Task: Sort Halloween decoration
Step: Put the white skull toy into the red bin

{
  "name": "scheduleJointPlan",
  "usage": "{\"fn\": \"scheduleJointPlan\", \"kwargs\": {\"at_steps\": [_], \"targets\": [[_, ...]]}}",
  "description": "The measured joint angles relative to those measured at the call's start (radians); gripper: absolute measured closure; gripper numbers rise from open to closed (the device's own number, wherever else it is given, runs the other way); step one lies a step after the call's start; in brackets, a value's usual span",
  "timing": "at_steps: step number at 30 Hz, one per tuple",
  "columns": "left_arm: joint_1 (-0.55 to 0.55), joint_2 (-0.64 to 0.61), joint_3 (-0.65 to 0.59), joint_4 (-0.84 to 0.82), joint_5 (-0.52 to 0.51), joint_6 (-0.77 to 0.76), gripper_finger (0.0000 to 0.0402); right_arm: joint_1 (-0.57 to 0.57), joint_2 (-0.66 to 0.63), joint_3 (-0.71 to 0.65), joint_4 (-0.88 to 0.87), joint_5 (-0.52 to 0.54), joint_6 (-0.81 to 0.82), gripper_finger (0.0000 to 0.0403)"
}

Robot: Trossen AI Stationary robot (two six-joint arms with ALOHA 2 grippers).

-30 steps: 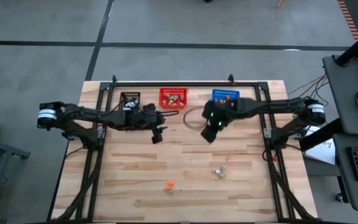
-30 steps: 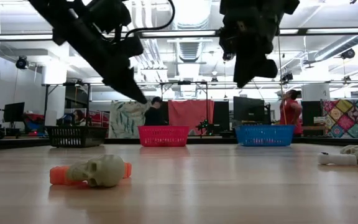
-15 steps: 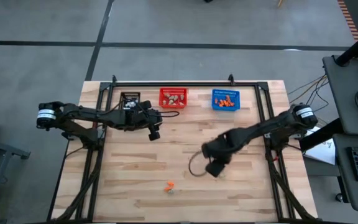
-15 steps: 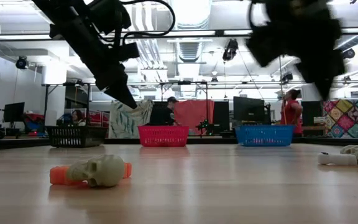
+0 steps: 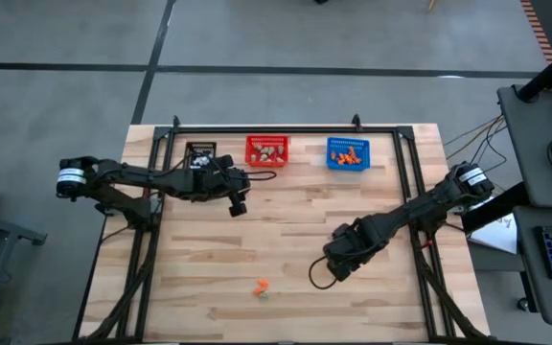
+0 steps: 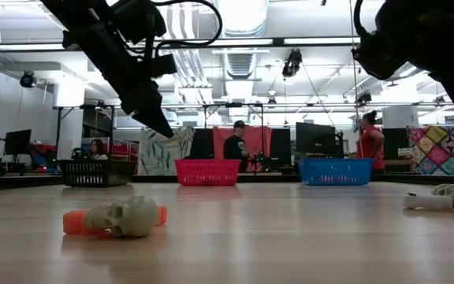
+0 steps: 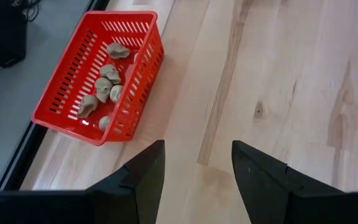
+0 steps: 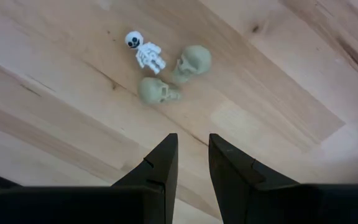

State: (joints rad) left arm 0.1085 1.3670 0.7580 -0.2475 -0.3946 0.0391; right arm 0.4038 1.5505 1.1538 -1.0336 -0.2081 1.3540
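From above, the left gripper [image 5: 241, 203] hangs over the boards just in front of the red basket [image 5: 266, 150], with the black basket [image 5: 200, 151] to one side and the blue basket [image 5: 347, 153] farther along. The right gripper [image 5: 338, 268] is low over the table's near half; an orange trinket [image 5: 262, 285] lies well to its side.

At table height, the left gripper [image 6: 162, 125] points down, clear of the wood. A beige skull [image 6: 127, 216] lies against an orange piece [image 6: 73, 222] in front, and a white piece [image 6: 430, 200] lies far to the side.

The left wrist view shows its fingers [image 7: 143, 178] partly open, holding nothing, the red basket [image 7: 67, 117] with beige skulls [image 7: 107, 81] ahead of them.

The right wrist view shows fingers [image 8: 160, 171] narrowly apart and empty, above bare wood. Just beyond the tips lie two skulls [image 8: 156, 91] and a small white skeleton [image 8: 143, 51], close together.
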Motion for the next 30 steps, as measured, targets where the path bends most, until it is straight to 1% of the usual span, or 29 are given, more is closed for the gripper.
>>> {"fn": "scheduleJointPlan", "kwargs": {"at_steps": [8, 11, 13, 15, 16, 18, 20, 24, 30], "targets": [[0.000, 0.000, -0.001, -0.004, 0.000, -0.006, 0.0233, 0.000, 0.001, 0.000, 0.030, 0.002, 0.067, 0.0323], [0.000, 0.000, -0.001, -0.004, 0.000, -0.006, 0.0233, 0.000, 0.006, 0.000, 0.038, 0.028, 0.086, 0.0323], [0.000, 0.000, -0.001, -0.004, 0.000, -0.006, 0.0233, 0.000, 0.014, 0.000, 0.060, 0.031, 0.075, 0.0323], [0.000, 0.000, -0.001, -0.004, 0.000, -0.001, 0.0233, 0.000, 0.020, 0.000, 0.079, 0.008, 0.052, 0.0328], [0.000, 0.000, -0.001, -0.004, 0.000, 0.002, 0.0233, -0.002, 0.024, 0.000, 0.091, 0.021, 0.039, 0.0333], [0.000, 0.000, -0.001, -0.004, 0.001, 0.006, 0.0233, -0.002, 0.030, 0.000, 0.102, 0.094, 0.051, 0.0340], [0.000, 0.000, -0.001, -0.004, 0.001, 0.006, 0.0233, -0.004, 0.039, 0.000, 0.134, 0.111, 0.103, 0.0340], [0.000, 0.000, -0.001, -0.004, 0.001, 0.008, 0.0233, -0.009, 0.056, 0.000, 0.162, 0.069, 0.148, 0.0313], [0.000, 0.000, -0.001, -0.003, 0.001, 0.008, 0.0233, -0.012, 0.074, 0.000, 0.135, 0.069, 0.228, 0.0268]]}}
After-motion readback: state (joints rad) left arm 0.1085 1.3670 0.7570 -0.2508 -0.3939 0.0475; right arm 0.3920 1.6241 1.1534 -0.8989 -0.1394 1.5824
